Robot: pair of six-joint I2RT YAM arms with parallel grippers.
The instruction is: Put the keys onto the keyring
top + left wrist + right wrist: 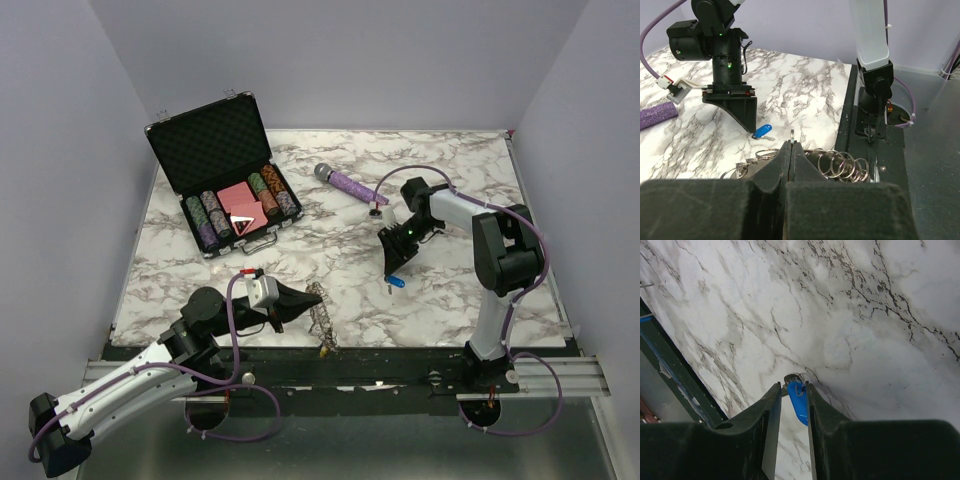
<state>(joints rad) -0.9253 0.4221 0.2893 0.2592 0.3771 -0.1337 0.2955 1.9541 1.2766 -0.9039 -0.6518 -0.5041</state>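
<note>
At the near edge of the table my left gripper clamps the keyring — my right gripper is part open around 1 blue key over open marble, long axis along my fingers, blade outward.

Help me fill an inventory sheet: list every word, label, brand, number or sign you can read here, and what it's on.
No legible words or numbers in any view.
White triangle sign, on the red card box in the open black foam-lined case: no lettering readable.
Striped round poker chips: markings too small to read.
Blue-capped metal key: no print visible.
</note>
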